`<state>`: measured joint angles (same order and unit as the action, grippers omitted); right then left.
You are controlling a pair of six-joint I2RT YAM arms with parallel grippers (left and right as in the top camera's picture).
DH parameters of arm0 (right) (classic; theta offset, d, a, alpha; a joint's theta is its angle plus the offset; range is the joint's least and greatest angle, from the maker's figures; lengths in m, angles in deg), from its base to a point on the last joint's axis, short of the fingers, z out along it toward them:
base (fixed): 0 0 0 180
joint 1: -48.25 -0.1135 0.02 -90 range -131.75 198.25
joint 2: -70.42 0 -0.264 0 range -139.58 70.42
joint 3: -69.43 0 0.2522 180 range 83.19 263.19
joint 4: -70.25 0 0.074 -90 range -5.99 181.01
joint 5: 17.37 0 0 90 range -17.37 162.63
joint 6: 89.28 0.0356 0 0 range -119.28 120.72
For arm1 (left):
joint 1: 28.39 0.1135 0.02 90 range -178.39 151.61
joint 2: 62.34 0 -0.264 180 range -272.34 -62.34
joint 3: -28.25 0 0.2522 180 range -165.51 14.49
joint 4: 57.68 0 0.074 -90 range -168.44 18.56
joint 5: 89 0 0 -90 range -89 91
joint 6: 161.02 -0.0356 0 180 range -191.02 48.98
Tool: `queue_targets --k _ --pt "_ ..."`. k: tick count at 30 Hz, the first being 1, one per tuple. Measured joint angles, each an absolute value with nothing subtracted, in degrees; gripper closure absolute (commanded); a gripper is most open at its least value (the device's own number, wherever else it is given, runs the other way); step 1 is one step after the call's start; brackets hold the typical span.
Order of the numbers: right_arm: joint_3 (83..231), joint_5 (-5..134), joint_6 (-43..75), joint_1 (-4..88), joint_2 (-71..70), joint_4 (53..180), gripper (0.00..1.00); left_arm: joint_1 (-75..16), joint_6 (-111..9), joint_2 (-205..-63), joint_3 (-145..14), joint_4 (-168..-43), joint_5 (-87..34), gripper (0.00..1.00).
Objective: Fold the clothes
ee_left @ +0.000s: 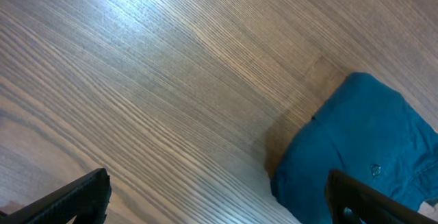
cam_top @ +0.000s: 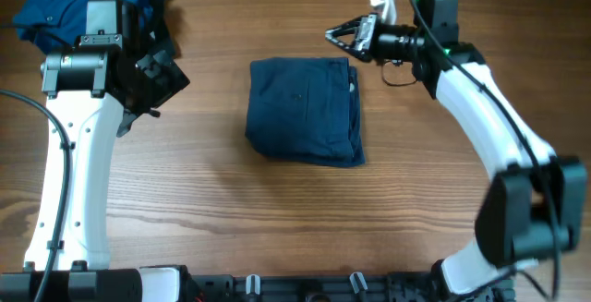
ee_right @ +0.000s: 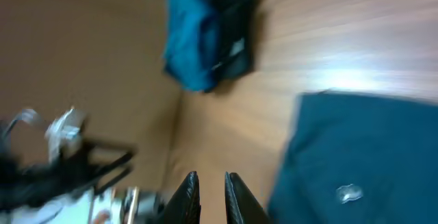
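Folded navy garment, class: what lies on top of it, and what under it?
Nothing lies on the garment. It rests on the wooden table. Its inner folds and the wood beneath are hidden.

Folded shorts (cam_top: 305,110): we are taking these as our landmark, and they are lying on the middle of the table (cam_top: 277,219).
Shirt heap (cam_top: 69,2): we are seeing it lying on the table well to the left of the folded shorts and behind them, at the far edge.
Left gripper (cam_top: 166,80): we are seeing it hanging left of the folded shorts, apart from them, between them and the shirt heap.
Right gripper (cam_top: 330,34): we are seeing it hovering just behind the folded shorts, near their far right corner.
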<state>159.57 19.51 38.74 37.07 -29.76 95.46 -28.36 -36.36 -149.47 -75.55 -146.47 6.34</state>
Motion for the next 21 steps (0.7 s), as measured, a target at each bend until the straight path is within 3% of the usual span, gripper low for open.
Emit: queue_targets --k 5,10,21 --pt "159.5 20.0 36.9 26.3 -29.0 101.8 0.86 -28.4 -36.4 -149.5 -75.5 -146.5 6.3 0.0" --pt "157.1 22.6 37.1 18.1 -33.5 97.9 0.87 -28.4 -36.4 -149.5 -75.5 -146.5 6.3 0.0" --pt "155.2 18.9 38.3 18.0 -53.7 91.1 0.92 -28.4 -36.4 -149.5 -75.5 -146.5 6.3 0.0"
